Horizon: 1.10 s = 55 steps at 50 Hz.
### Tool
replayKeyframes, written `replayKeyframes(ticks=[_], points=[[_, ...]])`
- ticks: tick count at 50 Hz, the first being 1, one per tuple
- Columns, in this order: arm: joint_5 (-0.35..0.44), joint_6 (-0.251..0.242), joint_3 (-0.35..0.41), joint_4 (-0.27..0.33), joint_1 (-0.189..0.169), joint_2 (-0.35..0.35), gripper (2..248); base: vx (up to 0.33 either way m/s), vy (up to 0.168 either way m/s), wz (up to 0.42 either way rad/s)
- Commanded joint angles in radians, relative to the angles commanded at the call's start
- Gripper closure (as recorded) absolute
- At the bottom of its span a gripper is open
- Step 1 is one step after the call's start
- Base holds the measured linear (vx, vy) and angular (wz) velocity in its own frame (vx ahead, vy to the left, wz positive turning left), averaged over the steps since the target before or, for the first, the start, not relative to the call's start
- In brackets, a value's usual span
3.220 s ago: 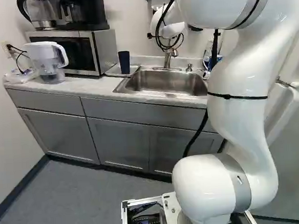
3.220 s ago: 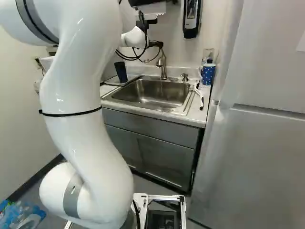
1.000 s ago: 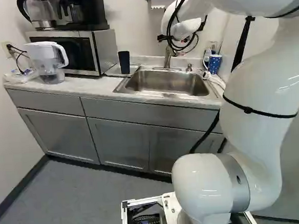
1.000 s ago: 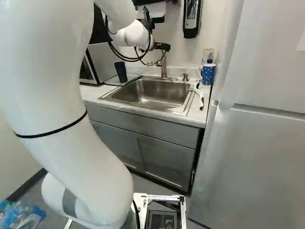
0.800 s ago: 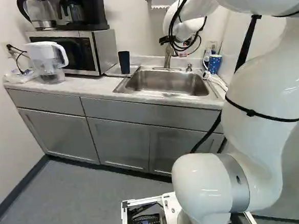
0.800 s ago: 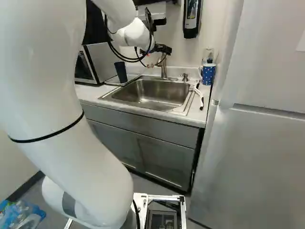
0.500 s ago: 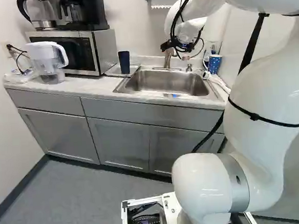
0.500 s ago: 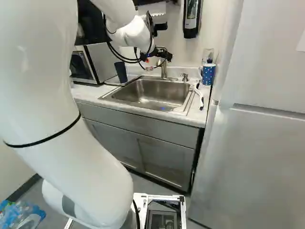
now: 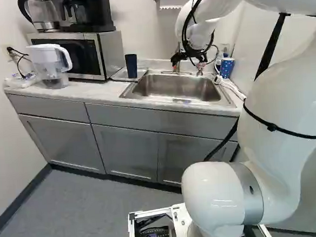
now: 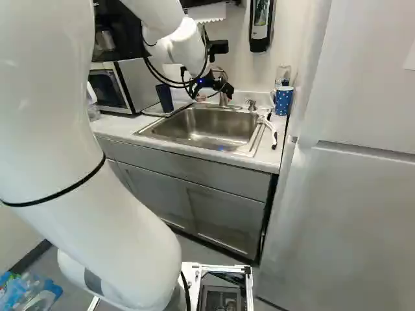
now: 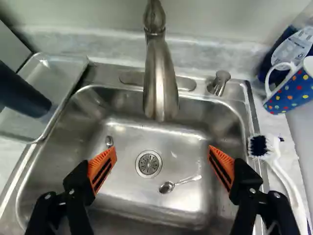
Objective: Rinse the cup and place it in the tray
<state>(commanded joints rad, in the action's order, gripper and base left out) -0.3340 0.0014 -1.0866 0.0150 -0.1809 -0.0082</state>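
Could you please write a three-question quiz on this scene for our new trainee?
1. Which thing lies in the sink, close to the drain?
a) the brush
b) the spoon
c) the dotted mug

2. True or false: the gripper is open above the sink, with nothing held between its fingers.

3. Fill in the blank: the dark cup is in the ____ beside the sink.

Key:
1. b
2. True
3. tray
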Motion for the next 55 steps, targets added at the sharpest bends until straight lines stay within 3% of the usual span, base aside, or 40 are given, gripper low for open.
replayKeyframes(ticks=[10, 55], points=[[-0.105, 0.0, 0.009, 0.011, -0.002, 0.009, 3, 0.0, 0.0, 0.0], [-0.105, 0.0, 0.009, 0.011, -0.002, 0.009, 3, 0.0, 0.0, 0.0]])
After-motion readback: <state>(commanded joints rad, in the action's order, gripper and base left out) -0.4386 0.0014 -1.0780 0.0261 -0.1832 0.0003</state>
